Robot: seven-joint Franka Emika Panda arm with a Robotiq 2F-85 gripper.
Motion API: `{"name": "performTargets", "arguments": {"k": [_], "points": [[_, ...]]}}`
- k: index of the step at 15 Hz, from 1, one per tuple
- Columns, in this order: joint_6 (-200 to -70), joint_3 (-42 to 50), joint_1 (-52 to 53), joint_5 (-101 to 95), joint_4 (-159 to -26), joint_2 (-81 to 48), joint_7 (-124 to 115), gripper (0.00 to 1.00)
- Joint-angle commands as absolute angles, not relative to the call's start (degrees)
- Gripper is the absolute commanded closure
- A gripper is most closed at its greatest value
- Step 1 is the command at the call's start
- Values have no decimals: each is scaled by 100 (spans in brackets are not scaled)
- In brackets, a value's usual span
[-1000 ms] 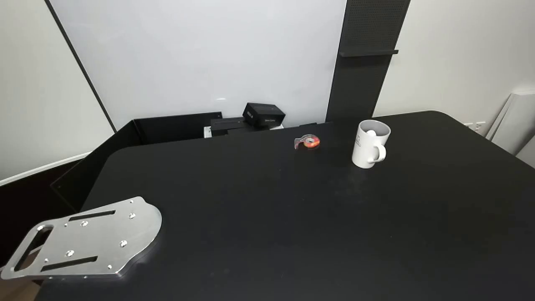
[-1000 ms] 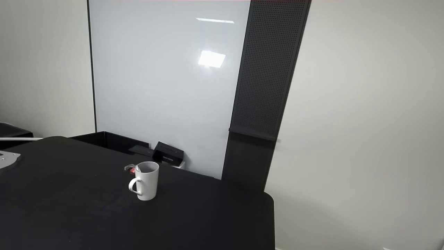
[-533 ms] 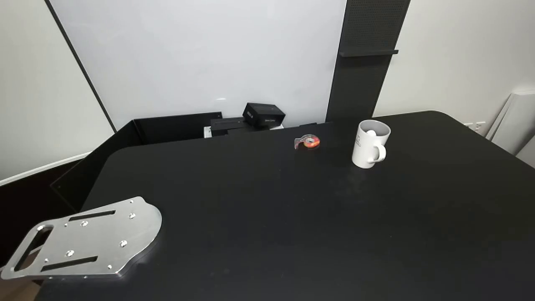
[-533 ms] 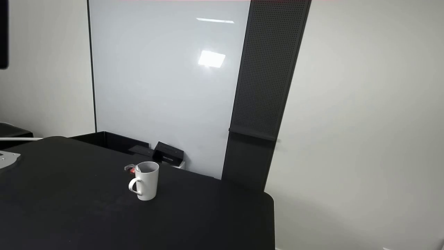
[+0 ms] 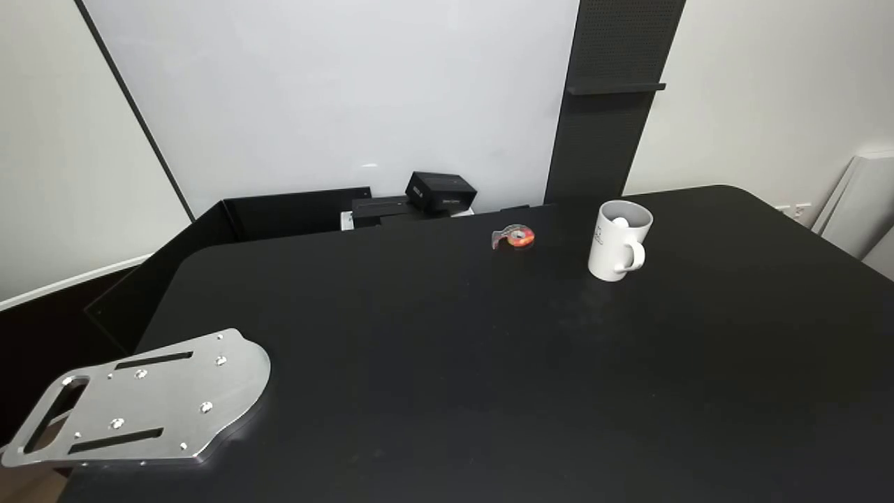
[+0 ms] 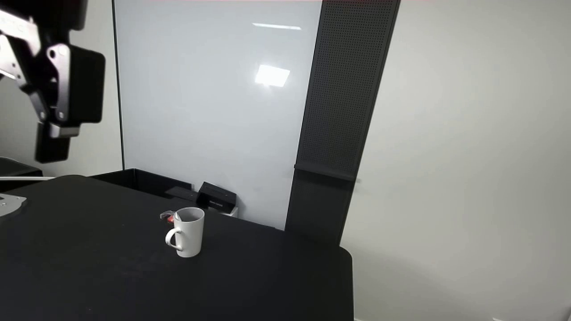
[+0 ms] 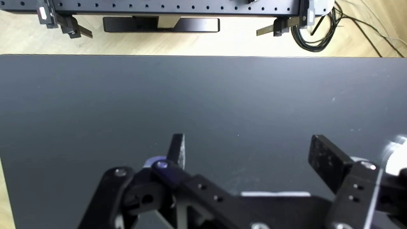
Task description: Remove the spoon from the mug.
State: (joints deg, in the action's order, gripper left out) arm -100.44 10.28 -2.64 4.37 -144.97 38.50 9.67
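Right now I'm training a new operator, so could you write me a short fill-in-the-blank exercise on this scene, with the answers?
1. In an exterior view, the white utensil showing inside the mug is the ____.
2. The mug is not tipped over; it stands ____.
3. In both exterior views, the tape dispenser shows on the picture's ____ side of the mug, not the right.
4. In the wrist view, the gripper is not shut but ____.

Missing words: spoon; upright; left; open.
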Motion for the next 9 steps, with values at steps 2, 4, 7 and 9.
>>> {"name": "performTargets", "arguments": {"k": [2,4,7,9], "points": [[-10323,1002,-337,459,-13778,2731,923,0],[-10499,1003,-381,458,-13495,2255,879,0],[-10705,998,-449,465,-12948,1480,803,0],[-10770,983,-486,471,-12497,942,757,0]]}}
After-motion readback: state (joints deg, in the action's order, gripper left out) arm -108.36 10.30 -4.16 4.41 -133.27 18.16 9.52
